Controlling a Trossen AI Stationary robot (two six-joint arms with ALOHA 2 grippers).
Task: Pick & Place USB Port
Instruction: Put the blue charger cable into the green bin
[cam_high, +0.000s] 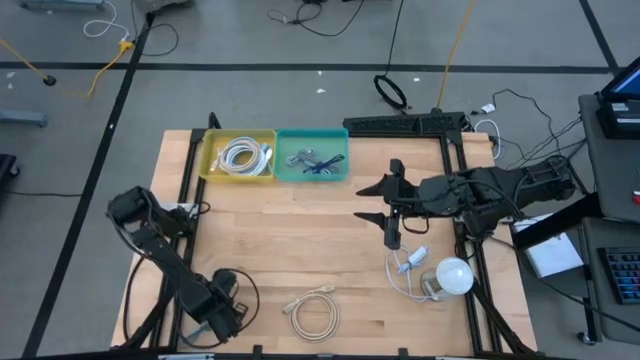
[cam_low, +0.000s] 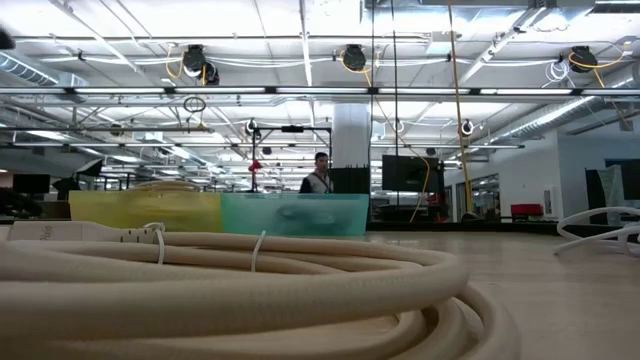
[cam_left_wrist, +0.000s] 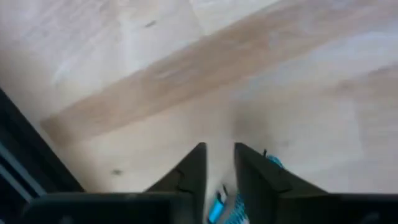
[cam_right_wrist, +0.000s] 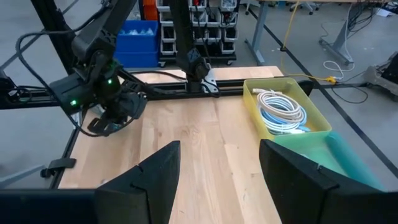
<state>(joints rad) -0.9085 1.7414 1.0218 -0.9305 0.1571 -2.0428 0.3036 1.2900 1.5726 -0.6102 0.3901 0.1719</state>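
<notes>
A white cable with a small plug (cam_high: 410, 264) lies on the table at the right, next to a round white object (cam_high: 453, 275). A coiled beige cable (cam_high: 314, 312) lies near the front edge and fills the low view (cam_low: 250, 290). My right gripper (cam_high: 372, 201) hovers half open and empty over the table's middle right, pointing left; its fingers frame bare wood in the right wrist view (cam_right_wrist: 217, 168). My left gripper (cam_high: 225, 315) moves at the front left, its fingers nearly together by a blue cable.
A yellow bin (cam_high: 208, 160) holding a coiled white cable and a teal bin (cam_high: 345, 160) holding small dark and blue parts stand side by side at the far edge. A black frame runs along the table's sides. A person (cam_low: 318, 176) stands far behind the table.
</notes>
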